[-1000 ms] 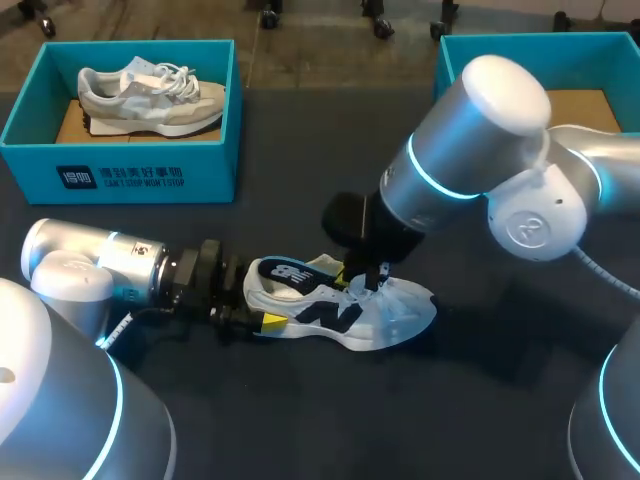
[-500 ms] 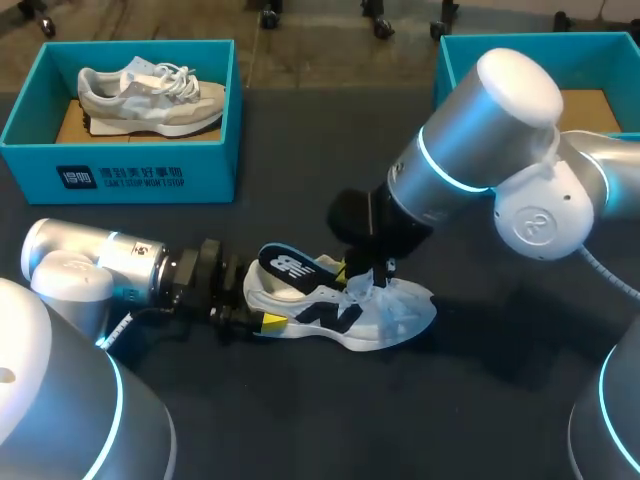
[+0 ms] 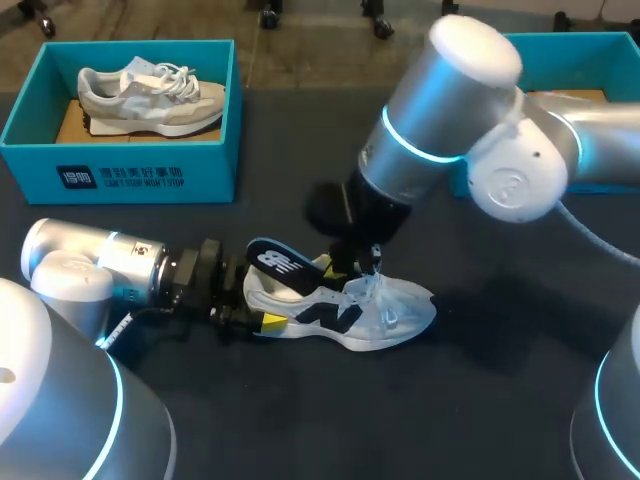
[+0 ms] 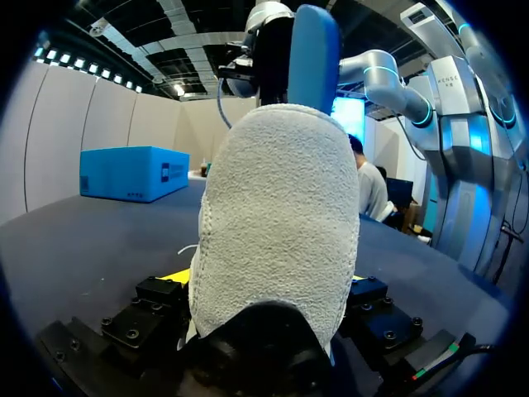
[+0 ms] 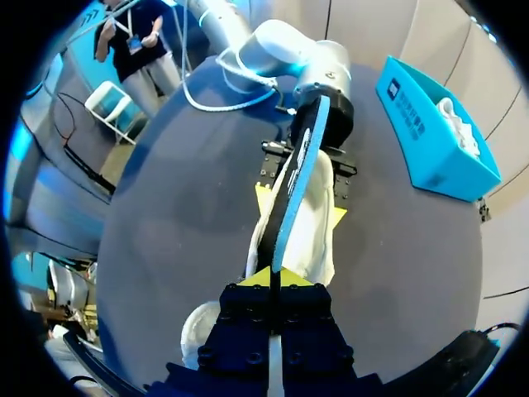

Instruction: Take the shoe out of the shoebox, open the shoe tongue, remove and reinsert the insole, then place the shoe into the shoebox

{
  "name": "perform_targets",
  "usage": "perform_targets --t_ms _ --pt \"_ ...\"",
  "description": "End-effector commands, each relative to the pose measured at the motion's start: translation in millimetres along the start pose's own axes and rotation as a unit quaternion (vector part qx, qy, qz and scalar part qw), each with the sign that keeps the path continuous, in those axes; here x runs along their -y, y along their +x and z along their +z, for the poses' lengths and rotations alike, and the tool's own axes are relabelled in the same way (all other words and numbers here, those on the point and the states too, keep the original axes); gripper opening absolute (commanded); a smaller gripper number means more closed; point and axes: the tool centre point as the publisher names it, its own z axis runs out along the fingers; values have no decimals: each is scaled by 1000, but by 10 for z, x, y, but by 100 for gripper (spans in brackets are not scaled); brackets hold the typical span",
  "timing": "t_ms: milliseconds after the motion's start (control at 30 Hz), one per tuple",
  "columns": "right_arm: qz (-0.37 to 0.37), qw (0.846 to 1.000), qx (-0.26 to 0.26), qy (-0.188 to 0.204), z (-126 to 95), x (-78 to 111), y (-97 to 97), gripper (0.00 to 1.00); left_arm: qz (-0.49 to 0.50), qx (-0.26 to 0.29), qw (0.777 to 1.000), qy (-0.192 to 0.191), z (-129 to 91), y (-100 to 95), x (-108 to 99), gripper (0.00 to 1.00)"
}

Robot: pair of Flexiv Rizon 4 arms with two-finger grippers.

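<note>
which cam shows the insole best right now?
Head view: the insole shows its dark printed face, tilted up out of the white shoe. Right wrist view has it edge-on, one end pinched in the right claw. Left wrist view catches only a blue sliver above the shoe's heel.

A blue box (image 3: pixel 205 165) w/ black print on its front sat at the far left of the dark table (image 3: pixel 480 420), & a pale grey shoe (image 3: pixel 150 95) stood in it on brown card (image 3: pixel 70 125), toe to the right.
</note>
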Motion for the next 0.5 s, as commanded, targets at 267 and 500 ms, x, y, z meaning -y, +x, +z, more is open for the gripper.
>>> perform_targets --t_ms 267,500 --pt "16 999 -2 37 3 -163 -62 46 0 1 1000 1 36 -26 -88 0" --pt "47 999 -10 23 -27 -164 -57 55 0 1 1000 1 36 -26 -88 0"
